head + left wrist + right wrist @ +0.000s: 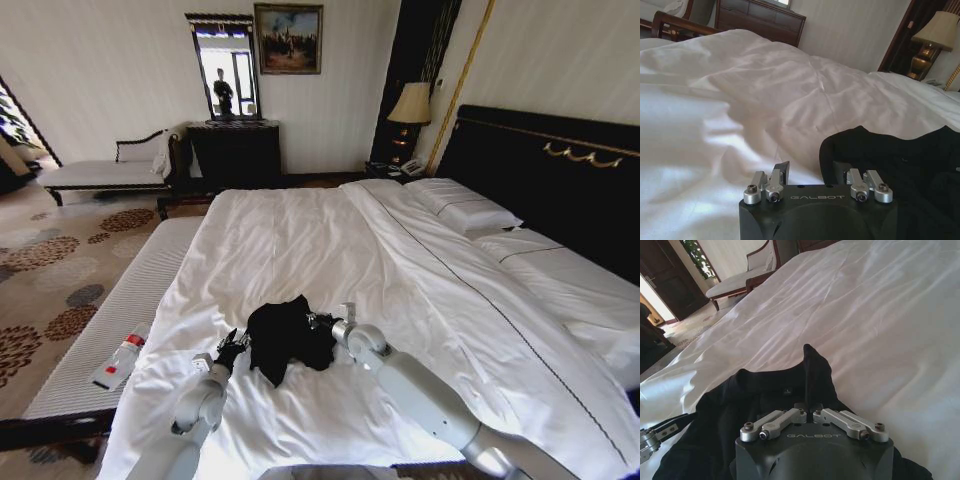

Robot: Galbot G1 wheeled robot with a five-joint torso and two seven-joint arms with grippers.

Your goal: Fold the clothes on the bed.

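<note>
Both grippers were down at the black T-shirt, which lay crumpled near the foot of the bed, on the white duvet, small against it. A letter on the small neck label was visible; the cloth was bunched, not flat.

The right gripper sat at the shirt's right side with its fingers drawn together and a peak of black fabric standing up just ahead of the tips — it looked clamped on the shirt. The left gripper was at the shirt's left edge, fingers spread: one finger stood bare over white duvet, the other ran under or into the black cloth. Not gripping yet, by the look of it.

Risks, as judged from this:
- The left could have closed on duvet along with the shirt, since the one finger was on white; any lift would then drag the bedding.
- The right held a pinch of unknown depth; more than one layer may have been caught, so a pull would not spread the shirt but haul it as a lump.
- The held points were unclear; hem and sleeve could not be told apart, so the fold line could come out skewed.
- The soft duvet gave no firm backing.

A bottle lay on the striped bench, well apart.
</note>
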